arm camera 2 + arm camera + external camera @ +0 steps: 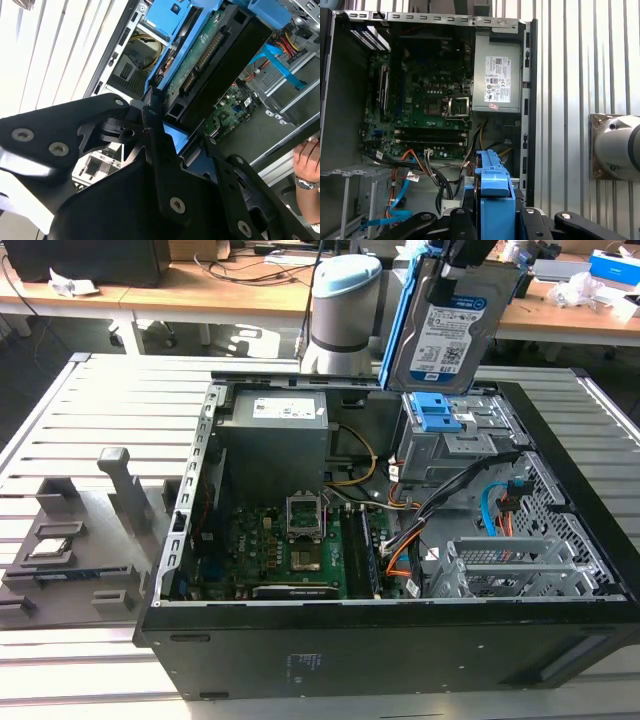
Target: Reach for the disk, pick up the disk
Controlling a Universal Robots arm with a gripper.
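Behind the rig stood an office room with long wooden desks. In front of them, a slatted grey metal worktop (60, 430) carried a black computer case (400, 640) lying on its side with the panel off. The pale blue and silver base of the arm (345, 310) rose just behind the case. Inside the case, a grey power supply (285, 420) sat at the far end, near a green motherboard (290, 550). A metal drive cage (450, 440) filled the corner toward the exterior view's right. A grey fixture block (70, 530) lay on the worktop at the exterior view's left, well apart from the arm.

The disk (450, 335) hung in the air above the drive cage, tilted, with its labelled face toward the camera and its blue bracket along the edge. The pincer (462, 258) was clenched on the disk's upper end, and both wrist views showed the black fingers (150, 117) pressed against the bracket. A blue latch pair (437, 412) sat on top of the cage, just beneath the disk. A small processor chip (50, 547) rested on the fixture block.
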